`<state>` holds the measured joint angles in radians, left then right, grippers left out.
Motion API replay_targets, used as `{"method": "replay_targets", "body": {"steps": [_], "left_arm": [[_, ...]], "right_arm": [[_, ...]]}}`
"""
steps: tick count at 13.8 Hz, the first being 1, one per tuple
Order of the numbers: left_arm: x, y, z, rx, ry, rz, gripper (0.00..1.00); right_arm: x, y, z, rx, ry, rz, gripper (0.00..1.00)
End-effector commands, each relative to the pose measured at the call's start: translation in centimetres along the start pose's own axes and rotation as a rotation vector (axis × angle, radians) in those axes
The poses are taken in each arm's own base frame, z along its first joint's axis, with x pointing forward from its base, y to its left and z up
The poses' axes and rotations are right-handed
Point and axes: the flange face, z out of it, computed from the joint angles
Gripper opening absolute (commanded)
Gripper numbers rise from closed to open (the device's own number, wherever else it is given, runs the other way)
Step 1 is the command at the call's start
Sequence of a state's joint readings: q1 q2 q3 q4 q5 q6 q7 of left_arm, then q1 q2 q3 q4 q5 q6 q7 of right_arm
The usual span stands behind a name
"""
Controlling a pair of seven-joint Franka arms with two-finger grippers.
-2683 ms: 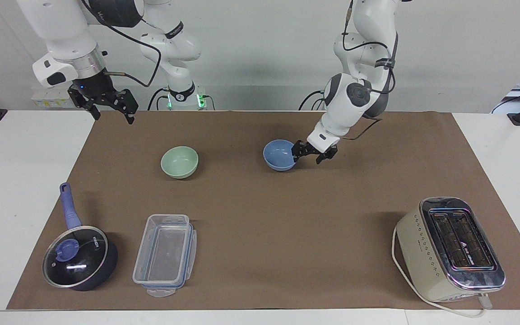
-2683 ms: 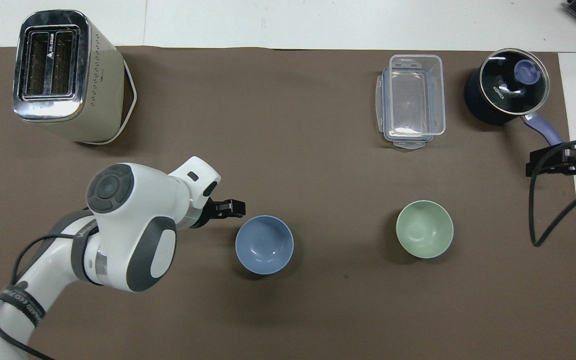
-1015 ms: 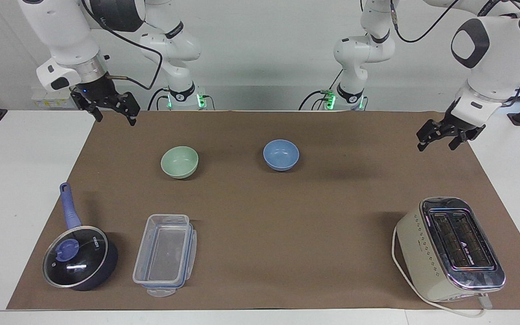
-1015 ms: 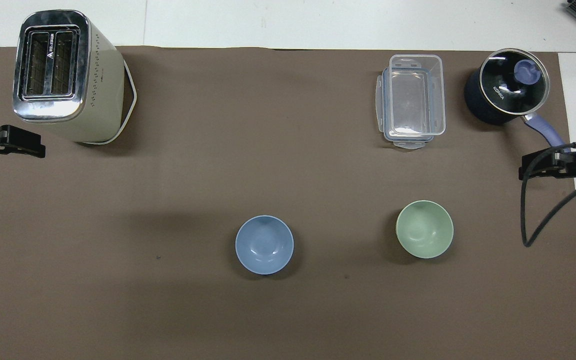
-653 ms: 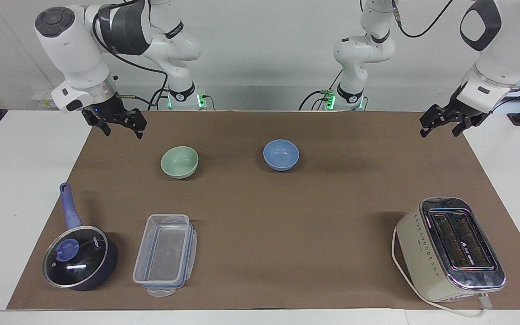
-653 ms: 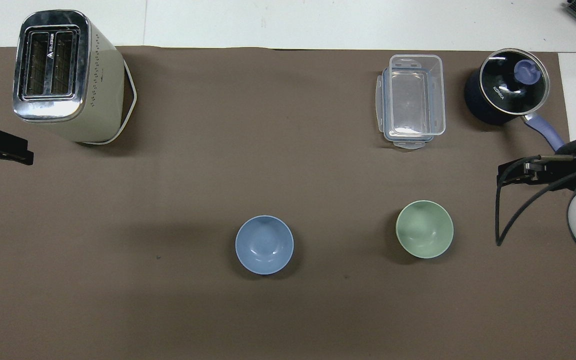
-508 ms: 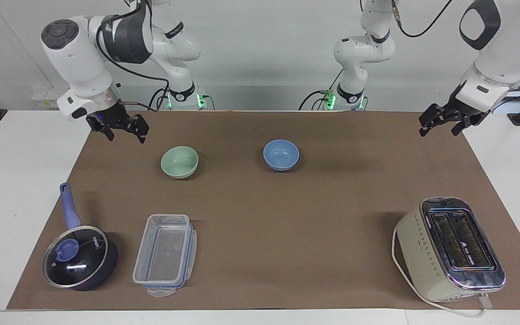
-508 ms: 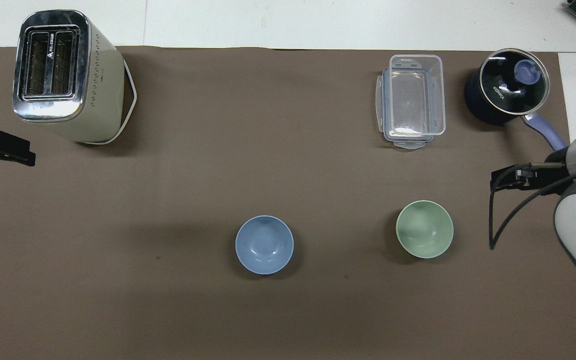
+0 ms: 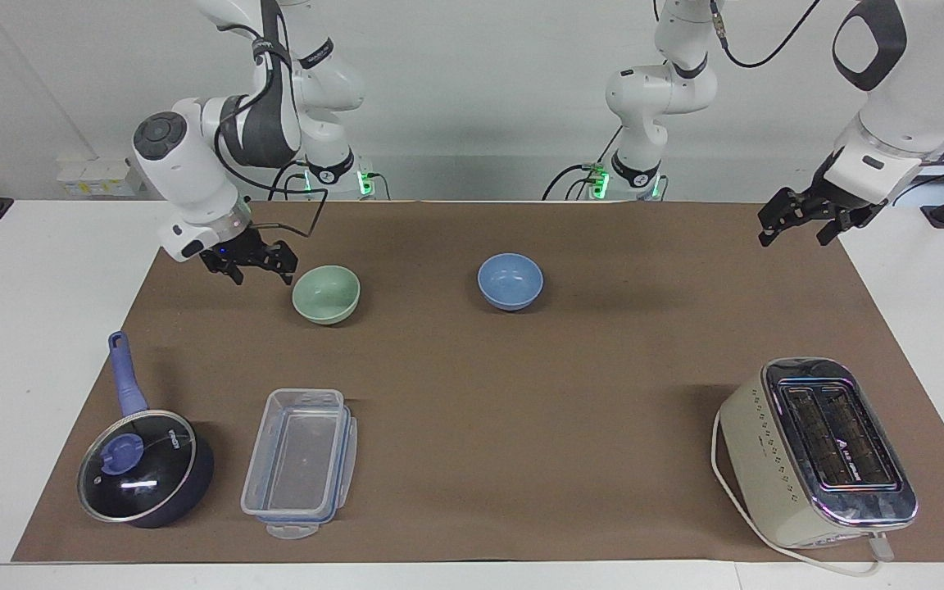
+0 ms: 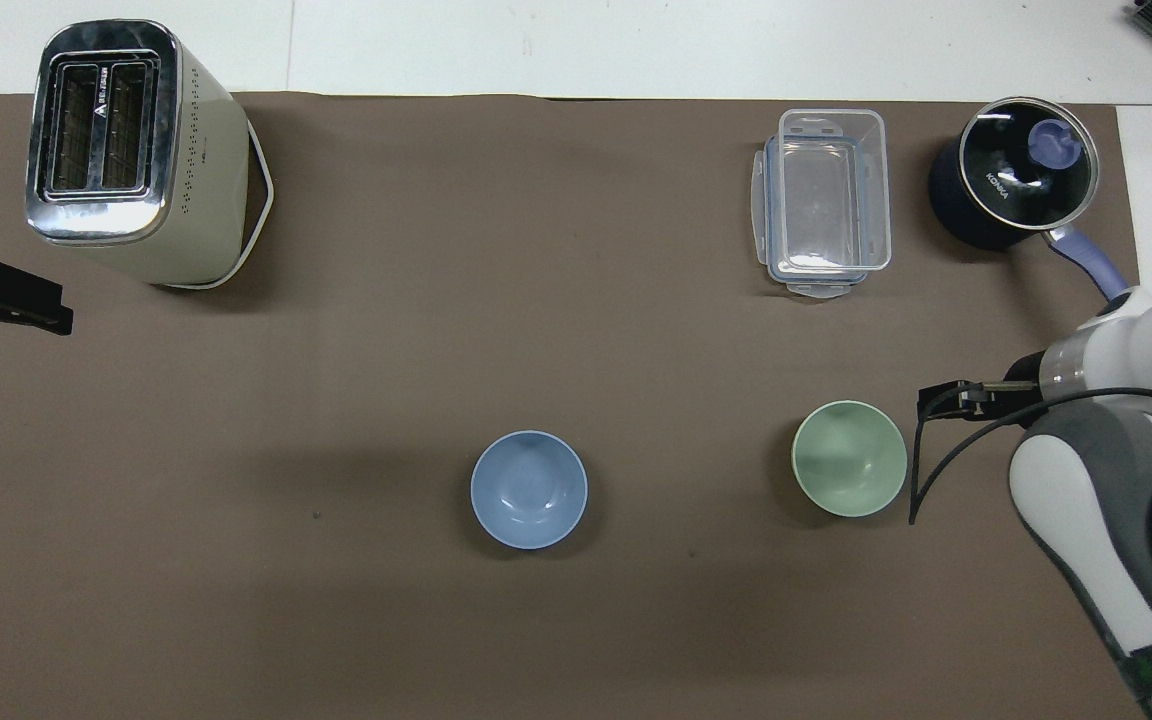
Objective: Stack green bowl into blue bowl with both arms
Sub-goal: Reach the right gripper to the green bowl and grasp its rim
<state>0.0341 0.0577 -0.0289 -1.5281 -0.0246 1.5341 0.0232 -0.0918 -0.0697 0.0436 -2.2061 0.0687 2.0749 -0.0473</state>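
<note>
**Right arm closing on green bowl, left arm parked at mat edge**

Since the earlier frames the right gripper has swung in from the right arm's end of the table and come partway down, still higher than the green bowl, not touching it; fingers wide, nothing held. Left gripper has pulled off the blue bowl and now waits in the air over the mat's edge at the left arm's end, fingers wide, empty.

Progress: no stacking done. Green bowl sits upright on the brown mat, well apart from the blue bowl, toward the right arm's end from it. Blue bowl upright, empty, mid-mat. Left to do, by my read: grasp green bowl rim, lift, carry over blue bowl, lower in.

Room: bare mat between the two bowls, so the carry path looks open. Clear container and saucepan lie farther from the robots than the green bowl, well apart. Toaster is well apart from the blue bowl, toward the left arm's end. Neither bowl is near a mat edge.
</note>
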Motion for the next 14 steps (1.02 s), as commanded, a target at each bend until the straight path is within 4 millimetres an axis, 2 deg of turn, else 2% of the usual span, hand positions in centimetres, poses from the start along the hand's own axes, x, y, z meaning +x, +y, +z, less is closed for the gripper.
{"method": "replay_targets", "body": {"steps": [1,4,8,11,14], "left_arm": [[-0.3,-0.5,-0.2,0.010,-0.011,-0.011,1.00],[-0.3,-0.3,-0.2,0.010,-0.011,-0.008,1.00],[-0.4,-0.5,-0.2,0.010,-0.010,-0.011,1.00],[-0.3,-0.4,-0.2,0.010,-0.010,-0.009,1.00],[-0.3,-0.5,-0.2,0.010,-0.011,-0.011,1.00]], "right_arm": [[-0.7,-0.7,1.1,0.018,0.027,-0.038,1.00],[-1.0,-1.1,4.8,0.027,0.021,-0.062,1.00],[-2.1,-1.1,8.2,0.024,0.018,-0.108,1.00],[-2.2,-1.1,8.5,0.026,0.012,-0.117,1.00],[-2.4,-1.1,8.5,0.027,0.003,-0.121,0.81]]}}
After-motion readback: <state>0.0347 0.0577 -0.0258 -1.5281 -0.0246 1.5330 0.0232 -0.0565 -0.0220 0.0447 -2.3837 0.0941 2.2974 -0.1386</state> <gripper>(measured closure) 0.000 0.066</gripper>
